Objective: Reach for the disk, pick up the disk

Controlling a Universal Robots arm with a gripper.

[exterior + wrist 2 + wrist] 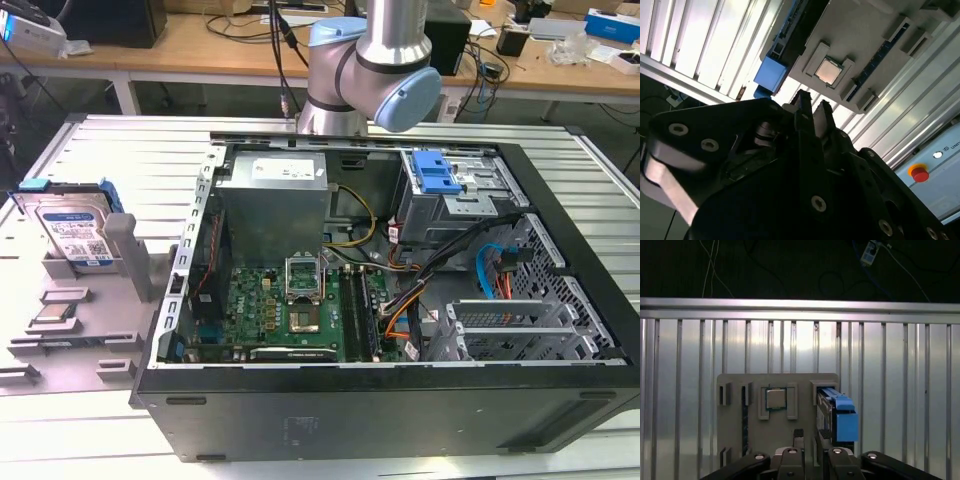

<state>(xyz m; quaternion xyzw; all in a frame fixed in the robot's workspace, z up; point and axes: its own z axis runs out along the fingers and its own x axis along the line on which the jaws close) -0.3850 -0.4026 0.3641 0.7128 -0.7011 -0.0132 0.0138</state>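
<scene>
A grey plastic holder [100, 322] lies on the ribbed metal table [120, 150], at the exterior view's left of the open computer case [400, 400]. This holder has several slots and pockets. In one slot stands the disk [72, 235] on its edge, a flat silver rectangle with a white-and-blue label and a bright blue plastic bracket on its upper side. In a shallow square pocket near it lies a small processor chip [55, 315], square and with a dull metal top. The case is a black metal box with one side off; inside it are a green motherboard [290, 310], a plain silver power supply [275, 200], bundles of coloured cables and a drive cage with a ridged blue latch [435, 172]. The arm [370, 70] rises behind the case. In both wrist views the black gripper [808, 437] hangs above the holder [777, 425], with the chip [775, 399] and the disk [842, 415] below and apart from it. Its jaws stand with a narrow gap between them and hold nothing; in the second wrist view the gripper [813, 106] is near the blue bracket of the disk [771, 74] and touches nothing.
</scene>
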